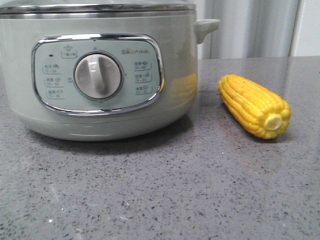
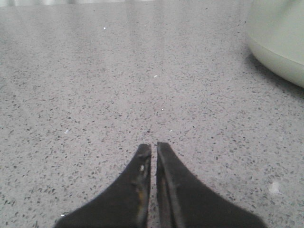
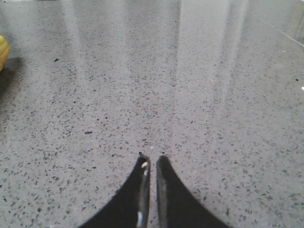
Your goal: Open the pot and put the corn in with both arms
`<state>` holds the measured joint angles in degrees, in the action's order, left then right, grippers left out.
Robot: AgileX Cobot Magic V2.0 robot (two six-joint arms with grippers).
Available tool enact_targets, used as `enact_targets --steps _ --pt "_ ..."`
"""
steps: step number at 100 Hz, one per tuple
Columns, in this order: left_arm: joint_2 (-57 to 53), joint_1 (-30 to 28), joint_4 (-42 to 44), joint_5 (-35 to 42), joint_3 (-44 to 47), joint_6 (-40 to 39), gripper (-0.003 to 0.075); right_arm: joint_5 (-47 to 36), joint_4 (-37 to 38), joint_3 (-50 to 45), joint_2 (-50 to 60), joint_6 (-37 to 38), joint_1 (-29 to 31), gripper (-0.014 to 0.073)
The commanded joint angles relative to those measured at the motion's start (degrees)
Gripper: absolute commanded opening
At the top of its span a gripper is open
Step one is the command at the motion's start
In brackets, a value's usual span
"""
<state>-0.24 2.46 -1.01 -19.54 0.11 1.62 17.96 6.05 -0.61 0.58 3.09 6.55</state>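
Observation:
The pale sage-green pot [image 1: 100,75] stands at the left of the front view, its white dial [image 1: 98,76] facing me and its lid on. The yellow corn [image 1: 255,105] lies on the table to its right, stub end toward me. Neither arm shows in the front view. My left gripper [image 2: 153,147] is shut and empty, low over the grey table, with the pot's wall [image 2: 280,38] off to one side ahead. My right gripper [image 3: 152,160] is shut and empty, low over the table, with a sliver of the corn [image 3: 3,51] at the view's edge.
The grey speckled tabletop [image 1: 160,190] stretches in front of the pot and corn. The pot's small side handle [image 1: 206,27] sticks out toward the corn. Pale curtains [image 1: 250,27] hang behind the table.

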Motion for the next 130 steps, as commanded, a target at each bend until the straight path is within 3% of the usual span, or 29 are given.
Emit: enact_targets --steps 1,60,74,107,130 --pt "-1.92 -0.11 -0.71 1.76 0.38 -0.42 -0.0020 -0.94 0.71 -1.24 1.23 -0.16 0.22 -0.0048" --pt "-1.92 -0.11 -0.71 1.85 0.38 -0.42 -0.0020 -0.94 0.71 -1.24 1.23 -0.16 0.22 -0.0048" --pt "-1.92 -0.11 4.66 3.37 0.38 -0.42 -0.0020 -0.94 0.82 -1.24 1.23 -0.16 0.22 -0.0048" --pt "-1.92 -0.11 4.64 3.79 0.38 -0.42 -0.0020 -1.02 0.82 -1.24 1.23 -0.16 0.22 -0.0048" --pt "-1.92 -0.11 4.64 9.00 0.38 -0.42 -0.0020 -8.87 0.82 -1.24 1.23 -0.16 0.22 -0.0048"
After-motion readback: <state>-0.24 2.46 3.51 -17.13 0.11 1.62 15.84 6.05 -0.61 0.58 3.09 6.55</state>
